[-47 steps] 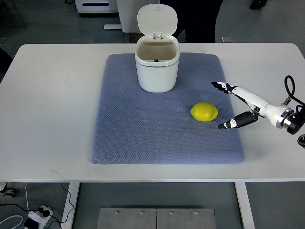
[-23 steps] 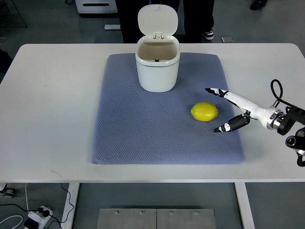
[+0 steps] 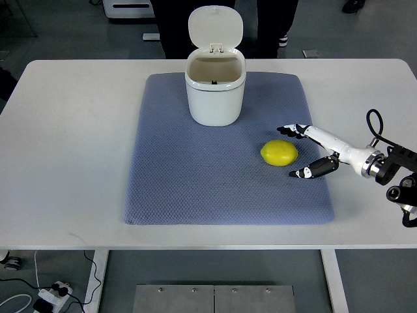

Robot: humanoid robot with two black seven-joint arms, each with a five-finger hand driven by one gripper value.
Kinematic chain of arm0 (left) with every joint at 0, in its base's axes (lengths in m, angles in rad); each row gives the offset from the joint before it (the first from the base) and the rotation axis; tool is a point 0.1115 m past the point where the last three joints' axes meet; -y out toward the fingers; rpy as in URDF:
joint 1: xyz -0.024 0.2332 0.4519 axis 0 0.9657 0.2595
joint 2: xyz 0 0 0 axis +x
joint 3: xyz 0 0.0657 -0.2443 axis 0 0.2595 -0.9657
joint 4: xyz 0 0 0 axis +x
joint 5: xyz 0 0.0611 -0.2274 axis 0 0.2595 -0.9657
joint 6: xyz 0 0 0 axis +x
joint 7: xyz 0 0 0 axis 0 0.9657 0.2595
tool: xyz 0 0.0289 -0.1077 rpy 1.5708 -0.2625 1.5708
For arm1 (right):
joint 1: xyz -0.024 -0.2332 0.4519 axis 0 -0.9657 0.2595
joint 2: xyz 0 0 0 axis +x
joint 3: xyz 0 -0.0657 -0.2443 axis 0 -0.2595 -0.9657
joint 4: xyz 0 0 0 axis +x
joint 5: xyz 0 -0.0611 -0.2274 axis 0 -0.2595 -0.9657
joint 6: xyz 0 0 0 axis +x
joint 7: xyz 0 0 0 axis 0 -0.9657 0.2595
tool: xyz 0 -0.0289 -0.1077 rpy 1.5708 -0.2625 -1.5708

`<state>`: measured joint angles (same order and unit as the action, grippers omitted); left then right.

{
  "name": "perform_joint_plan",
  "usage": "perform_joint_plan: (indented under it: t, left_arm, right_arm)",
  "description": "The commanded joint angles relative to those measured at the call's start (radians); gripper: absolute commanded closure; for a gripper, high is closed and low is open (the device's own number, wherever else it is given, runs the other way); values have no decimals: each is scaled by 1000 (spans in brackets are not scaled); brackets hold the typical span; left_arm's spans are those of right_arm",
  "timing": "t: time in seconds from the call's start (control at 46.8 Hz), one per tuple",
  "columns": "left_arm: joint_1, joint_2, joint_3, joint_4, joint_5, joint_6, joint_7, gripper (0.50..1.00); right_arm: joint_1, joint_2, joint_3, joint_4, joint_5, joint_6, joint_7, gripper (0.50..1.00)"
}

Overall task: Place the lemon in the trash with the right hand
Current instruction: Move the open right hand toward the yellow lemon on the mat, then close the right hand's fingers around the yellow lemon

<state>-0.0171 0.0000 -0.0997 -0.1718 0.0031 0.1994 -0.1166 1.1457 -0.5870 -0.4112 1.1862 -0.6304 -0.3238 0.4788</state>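
The smooth yellow lemon (image 3: 279,153) sits on the blue-grey woven mat (image 3: 195,189), a bit right of centre, with the white plastic trash bin (image 3: 215,91) up behind it and its flip lid (image 3: 215,25) standing open. The robot's white right hand (image 3: 301,151) comes in from the right edge, fingers (image 3: 294,130) spread wide with nothing in them, the upper ones reaching past the lemon's far side and the thumb (image 3: 311,170) just beside its near right.

So it's the approach-and-grasp bit. To do it right I'd slide the hand further left so the lemon sits deep between thumb and fingers before closing. Round, slick skin tends to squirt out of a tip pinch. Keep it low to the mat, close gently around the middle. Then lift clear of the bin rim, since the bin is tall. The white worktop (image 3: 71,130) is otherwise bare here.
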Motion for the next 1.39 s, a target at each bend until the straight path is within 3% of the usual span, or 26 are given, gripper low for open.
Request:
perform_joint_plan:
  t: [0.0, 0.193, 0.428, 0.663, 0.941, 1.027, 1.219, 1.369]
  left_arm:
    - [0, 0, 0, 0, 0, 0, 0, 500]
    - [0, 0, 0, 0, 0, 0, 0, 500]
    - [0, 0, 0, 0, 0, 0, 0, 500]
    - [0, 0, 0, 0, 0, 0, 0, 500]
    - [0, 0, 0, 0, 0, 0, 0, 500]
    - [0, 0, 0, 0, 0, 0, 0, 500]
    - [0, 0, 0, 0, 0, 0, 0, 500]
    - [0, 0, -2, 0, 0, 0, 0, 500]
  right_arm:
    - [-1, 10, 0, -8, 1, 0, 0, 659]
    - [0, 12, 0, -11, 17, 0, -2, 680]
    - [-6, 18, 0, -19, 18, 0, -2, 743]
    - [-4, 18, 0, -16, 18, 2, -2, 726]
    - [3, 24, 2, -10, 31, 2, -3, 616]
    - [3, 32, 0, -10, 31, 2, -3, 603]
    - [3, 45, 0, -11, 35, 2, -15, 611]
    - [8, 55, 0, -11, 51, 2, -16, 672]
